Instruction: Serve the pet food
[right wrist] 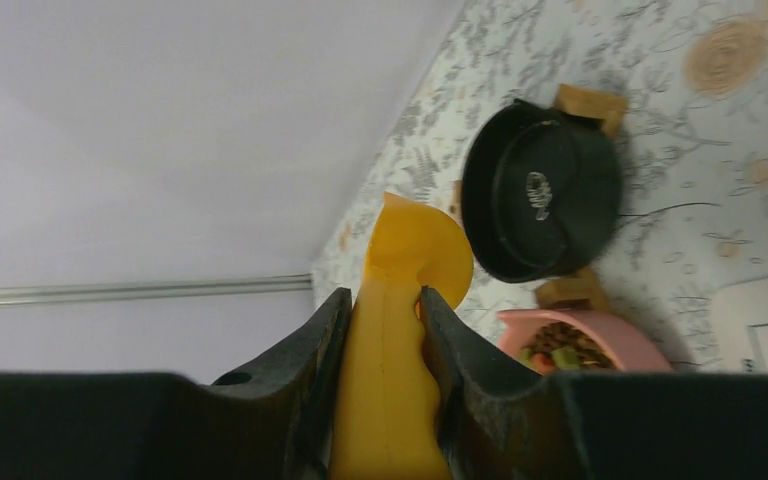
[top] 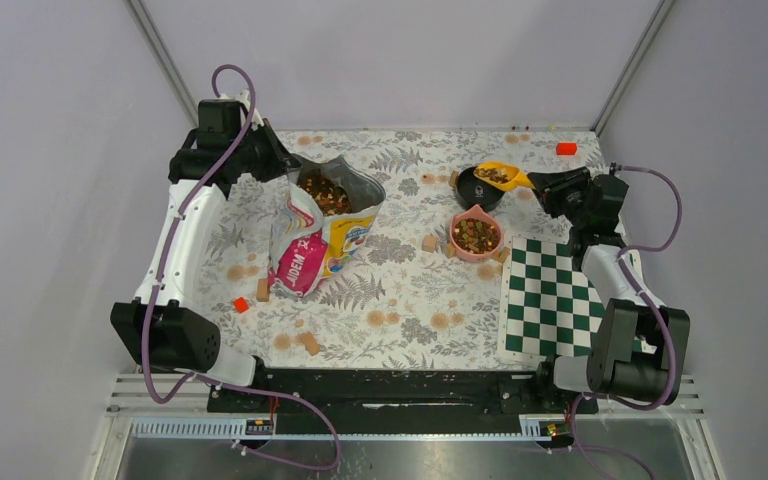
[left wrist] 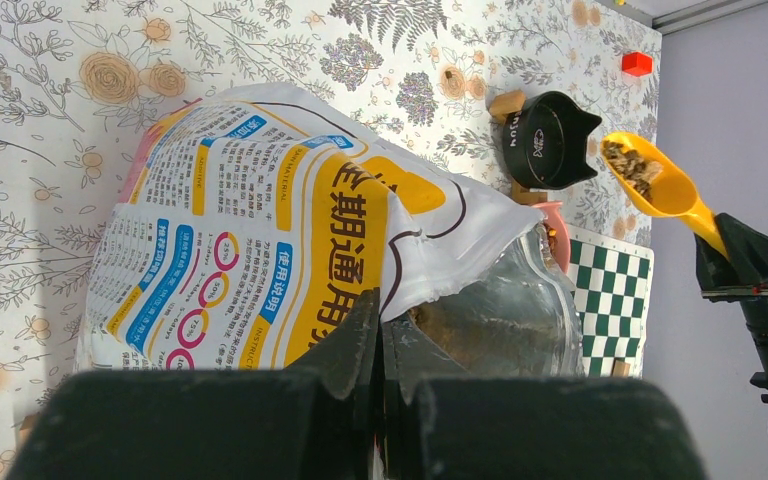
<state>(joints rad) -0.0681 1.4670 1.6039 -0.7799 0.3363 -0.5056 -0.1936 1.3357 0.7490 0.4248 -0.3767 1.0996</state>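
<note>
My right gripper (top: 552, 184) is shut on the handle of a yellow scoop (top: 503, 175) that holds pet food kibble (top: 493, 175) over the black cat-eared bowl (top: 480, 189). The scoop (right wrist: 400, 300) also shows between my fingers in the right wrist view, with the black bowl (right wrist: 545, 200) to its right looking empty. A pink bowl (top: 476, 238) is full of kibble. My left gripper (top: 282, 160) is shut on the rim of the open pet food bag (top: 322, 232), which has kibble (top: 324, 192) inside. The left wrist view shows the bag (left wrist: 260, 230) and scoop (left wrist: 655, 180).
Tan wooden cubes (top: 429, 243) lie scattered over the floral mat, some by the bowls. A green-and-white checkered board (top: 550, 300) lies at the right. Small red blocks sit at the back right (top: 566, 148) and front left (top: 241, 305).
</note>
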